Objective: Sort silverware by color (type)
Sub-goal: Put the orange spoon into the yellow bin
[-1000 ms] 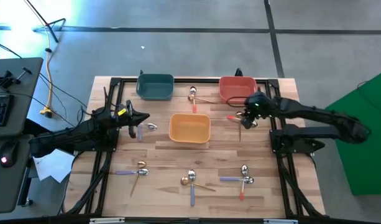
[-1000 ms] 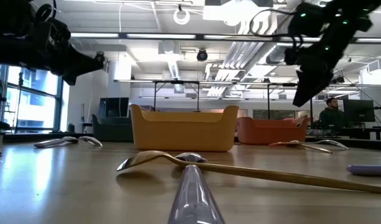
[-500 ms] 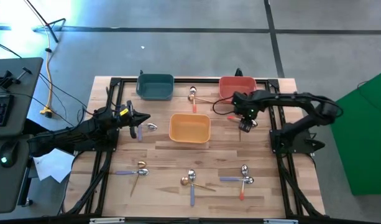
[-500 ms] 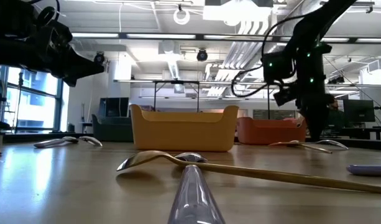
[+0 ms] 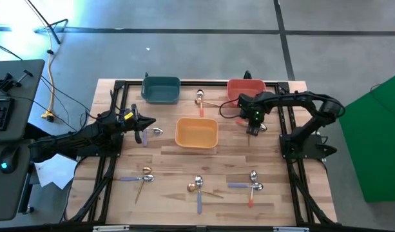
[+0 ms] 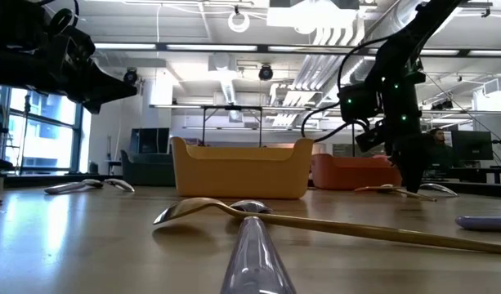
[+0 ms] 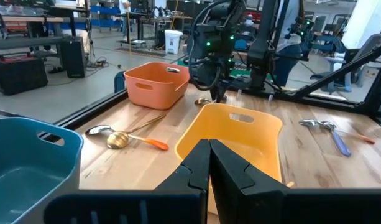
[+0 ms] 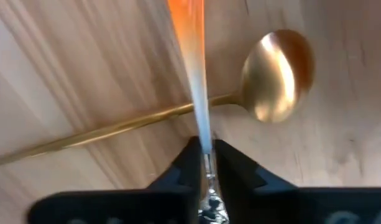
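My right gripper (image 5: 253, 129) is down at the table just right of the yellow bin (image 5: 197, 133). It is shut on a spoon with an orange-red handle (image 8: 191, 50), which lies across a thin gold spoon (image 8: 274, 71). My left gripper (image 5: 144, 126) is shut and empty, above the table left of the yellow bin and beside a lavender-handled spoon (image 5: 153, 133). Other spoons lie in pairs on the tabletop between the far bins (image 5: 200, 100) and along the near side (image 5: 143, 178), (image 5: 197, 187), (image 5: 252, 183). My right gripper pinches the orange-red-handled spoon's thin silver neck (image 8: 204, 134) between its two fingers, close to the head. The fingers (image 6: 412, 175) point down from above and lie across the spoon. The spoon lies on the table, crossing the gold spoon's handle.
A teal bin (image 5: 161, 90) and a red-orange bin (image 5: 245, 90) stand at the far edge, with the yellow bin in the middle. Black frame rails run along the table's left and right sides. Bare wood lies between the yellow bin and the near spoons.
My right gripper has come down from well above the table onto the spoons right of the yellow bin, shifting a little toward the table's near side. Its arm has folded in closer to the table.
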